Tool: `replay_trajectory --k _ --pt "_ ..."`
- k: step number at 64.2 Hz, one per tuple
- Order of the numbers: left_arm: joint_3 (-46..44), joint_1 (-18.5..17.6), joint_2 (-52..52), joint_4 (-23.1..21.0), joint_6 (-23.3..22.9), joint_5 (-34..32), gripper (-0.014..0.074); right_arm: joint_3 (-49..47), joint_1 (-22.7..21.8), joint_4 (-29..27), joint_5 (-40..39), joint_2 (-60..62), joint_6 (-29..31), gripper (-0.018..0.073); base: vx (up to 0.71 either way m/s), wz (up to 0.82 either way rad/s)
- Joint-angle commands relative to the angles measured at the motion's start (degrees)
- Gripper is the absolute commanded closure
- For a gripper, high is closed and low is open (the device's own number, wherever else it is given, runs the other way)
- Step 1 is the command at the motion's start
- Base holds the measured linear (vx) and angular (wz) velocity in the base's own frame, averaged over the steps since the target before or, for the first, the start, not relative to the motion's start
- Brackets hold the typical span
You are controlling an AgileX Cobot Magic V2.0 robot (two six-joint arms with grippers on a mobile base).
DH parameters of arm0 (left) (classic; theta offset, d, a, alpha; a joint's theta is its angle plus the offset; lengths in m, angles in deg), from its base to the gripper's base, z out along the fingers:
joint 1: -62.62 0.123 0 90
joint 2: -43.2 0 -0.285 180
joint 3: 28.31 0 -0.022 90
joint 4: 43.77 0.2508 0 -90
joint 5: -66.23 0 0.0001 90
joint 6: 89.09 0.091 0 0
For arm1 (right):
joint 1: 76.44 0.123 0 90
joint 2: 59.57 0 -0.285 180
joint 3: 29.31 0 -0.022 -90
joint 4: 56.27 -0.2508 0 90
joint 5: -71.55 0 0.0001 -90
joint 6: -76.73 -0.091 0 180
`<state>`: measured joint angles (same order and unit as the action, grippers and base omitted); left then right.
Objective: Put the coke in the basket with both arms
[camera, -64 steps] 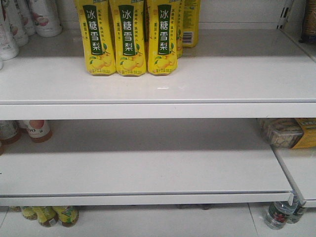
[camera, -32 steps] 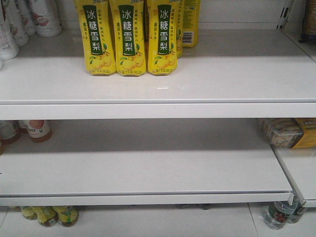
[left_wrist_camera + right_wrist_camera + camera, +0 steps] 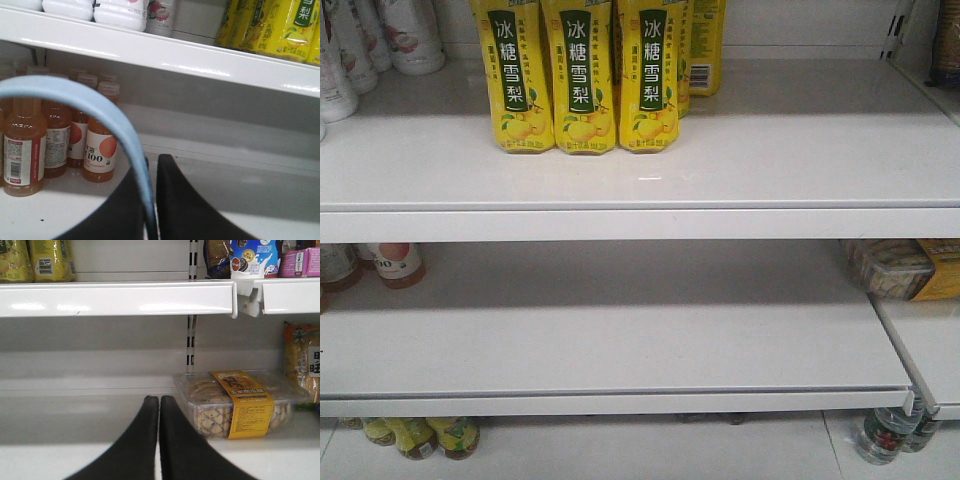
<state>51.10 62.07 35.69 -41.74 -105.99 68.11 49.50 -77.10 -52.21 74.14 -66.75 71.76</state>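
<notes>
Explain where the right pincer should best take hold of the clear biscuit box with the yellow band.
Likely the left end of the biscuit box, coming in level from the front-left: it lies flat and low, the shelf is bare there, an orange packet crowds its right. The right pincer, shut now, must open first.

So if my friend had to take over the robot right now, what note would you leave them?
Left gripper: fingers shut on the pale blue basket handle, which arcs up from between them.
Right gripper: fingers shut with nothing between them, facing the lower shelf beside a clear snack box.
Coke: not seen in any view. White bottles and yellow pear drinks stand on the upper shelf, with orange juice bottles on the lower left.
Done: the basket is held by its handle.
Left: find the coke, pick it up with the right arm, put it in the basket.
</notes>
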Motion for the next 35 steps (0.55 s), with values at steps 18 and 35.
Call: replay_trajectory --k 18,35 --pt "-1.7 0.1 1.2 2.6 2.3 -8.7 0.0603 0.5 -0.4 0.4 -4.6 0.7 0.7 0.0564 0.0 0.0" --pt "-1.7 0.1 1.2 2.6 2.3 -8.7 0.0603 0.5 -0.4 0.4 -4.6 0.7 0.7 0.0564 0.0 0.0"
